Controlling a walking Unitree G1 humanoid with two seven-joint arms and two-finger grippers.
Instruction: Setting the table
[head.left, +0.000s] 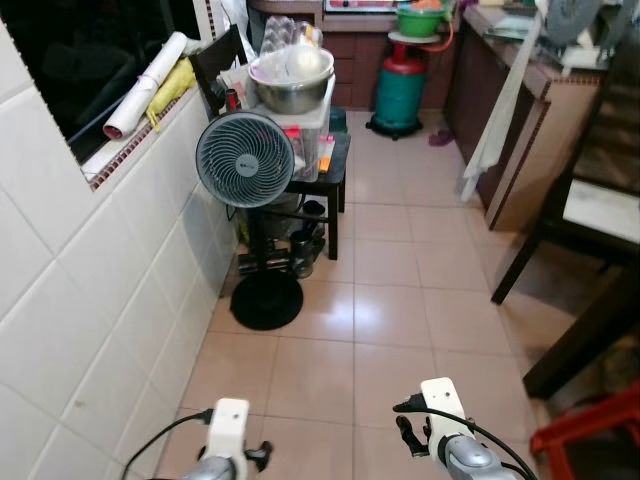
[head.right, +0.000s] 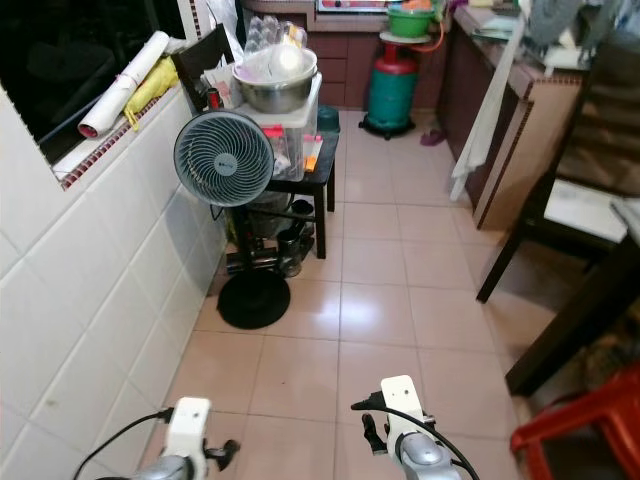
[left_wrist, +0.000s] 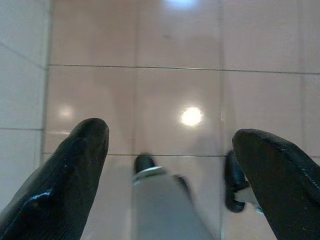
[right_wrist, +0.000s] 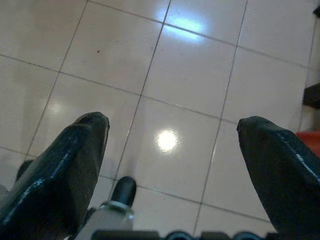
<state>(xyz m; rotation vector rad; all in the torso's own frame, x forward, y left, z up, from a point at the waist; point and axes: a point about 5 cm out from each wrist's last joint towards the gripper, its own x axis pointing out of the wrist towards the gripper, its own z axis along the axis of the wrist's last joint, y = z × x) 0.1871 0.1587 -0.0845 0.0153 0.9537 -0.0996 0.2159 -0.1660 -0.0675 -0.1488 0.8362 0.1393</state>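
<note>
I stand on a tiled kitchen floor (head.left: 400, 300) with both arms low in front of me. My left gripper (left_wrist: 170, 132) is open over bare tiles, nothing between its fingers. My right gripper (right_wrist: 173, 122) is open too, above the floor and holding nothing. A dark wooden table (head.left: 590, 325) shows its leg and edge at the right. A steel bowl (head.left: 290, 85) with a white lid in it rests on a clear plastic box atop a dark wooden chair at the left wall.
A grey standing fan (head.left: 245, 160) stands in front of the chair by the white tiled wall. A dark chair (head.left: 590, 205) and a red plastic stool (head.left: 590, 430) are at the right. A green gas cylinder (head.left: 400, 90) stands at the back, and a white cloth (head.left: 495, 120) hangs off the counter.
</note>
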